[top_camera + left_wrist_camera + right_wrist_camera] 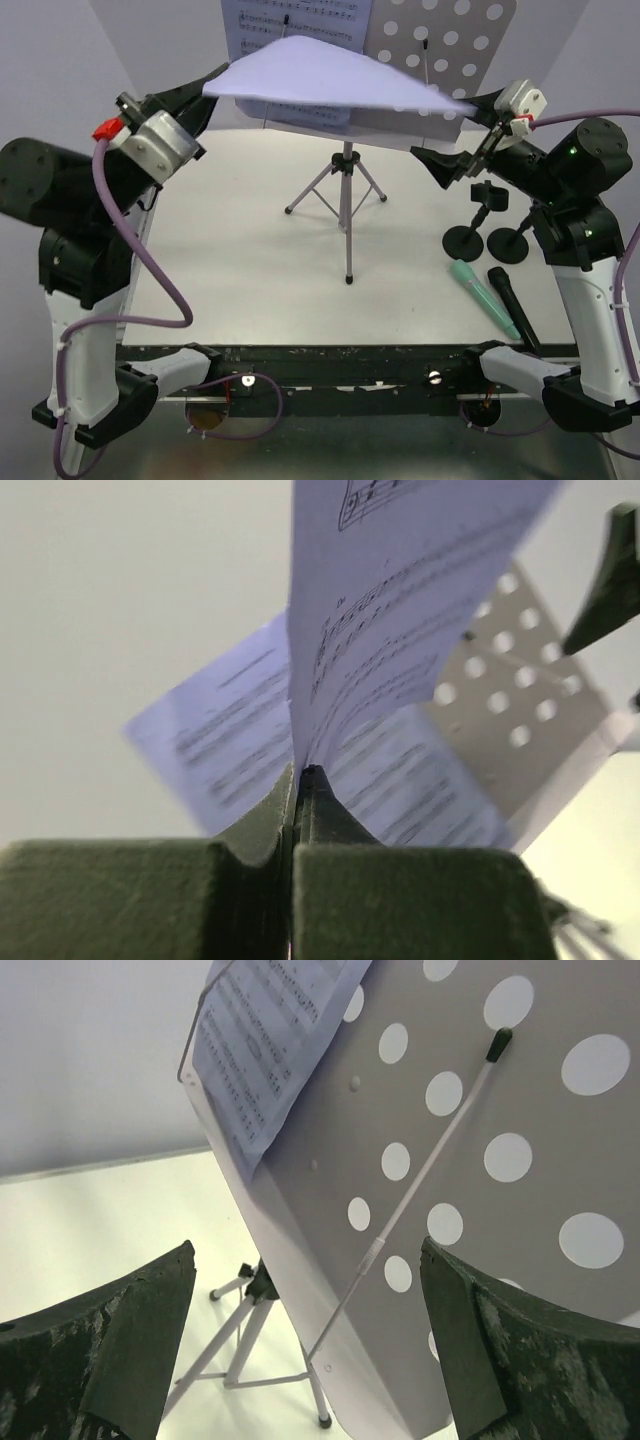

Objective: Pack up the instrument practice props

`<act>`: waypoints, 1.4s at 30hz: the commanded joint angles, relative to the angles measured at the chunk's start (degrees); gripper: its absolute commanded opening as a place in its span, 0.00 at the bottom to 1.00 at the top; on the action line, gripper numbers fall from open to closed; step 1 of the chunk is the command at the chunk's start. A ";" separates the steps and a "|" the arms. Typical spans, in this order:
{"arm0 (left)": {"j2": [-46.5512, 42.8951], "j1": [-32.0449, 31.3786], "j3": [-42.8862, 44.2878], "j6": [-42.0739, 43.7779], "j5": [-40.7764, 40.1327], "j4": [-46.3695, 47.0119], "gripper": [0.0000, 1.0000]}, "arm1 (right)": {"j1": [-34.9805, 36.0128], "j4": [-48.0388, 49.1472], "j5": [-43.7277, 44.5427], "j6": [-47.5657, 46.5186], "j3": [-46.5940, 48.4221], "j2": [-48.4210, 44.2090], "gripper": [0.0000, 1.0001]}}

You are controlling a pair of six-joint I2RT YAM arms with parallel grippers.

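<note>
Holding: left gripper (300,775), jaws pressed together on the lower edge of one sheet-music page (320,80), paper pinched between them.
Right gripper (305,1250): fingers spread wide, nothing in them, poised at the right edge of the stand's desk (480,1160).
Lifted page: in the air in front of the desk, bowing from the left gripper across toward the right one. Printed staves show on it in the left wrist view. Whether its far corner touches the desk I cannot tell.
Remaining page (265,1050): lies against the desk's upper left.
Stand: silver tripod (345,190) upright mid-table, legs spread, pale perforated desk mounted on top.
Microphones: mint-green microphone (480,290) and black microphone (512,305) lie side by side near the right arm's base.
Poles: two short black round-based poles (465,235) stand just behind the microphones.
Progress: early, in my judgement. One page is coming off, the stand is unfolded, the microphones and poles are loose, and no container is in view.
</note>
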 commanded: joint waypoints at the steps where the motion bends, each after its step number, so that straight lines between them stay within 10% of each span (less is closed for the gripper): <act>1: -3.81 0.90 -0.88 21.30 -13.60 -16.64 0.00 | -0.10 -4.43 -2.41 -6.73 -1.88 -1.80 0.99; 15: -30.17 0.03 -26.35 30.12 -12.93 -53.74 0.00 | -0.18 -5.33 0.22 -12.37 -9.00 -4.79 0.99; 21: -35.11 -1.03 -40.78 32.60 -9.67 -49.55 0.00 | -0.18 -2.86 0.12 -11.85 -10.67 -3.83 0.99; 32: -14.83 0.46 -40.54 -1.05 -20.91 -44.26 0.00 | -0.18 -3.12 1.80 -11.67 -12.08 -5.84 0.99; 42: 5.39 16.44 -35.96 -5.90 -16.09 -51.11 0.00 | -0.18 -3.56 1.27 -10.88 -10.15 -5.50 0.99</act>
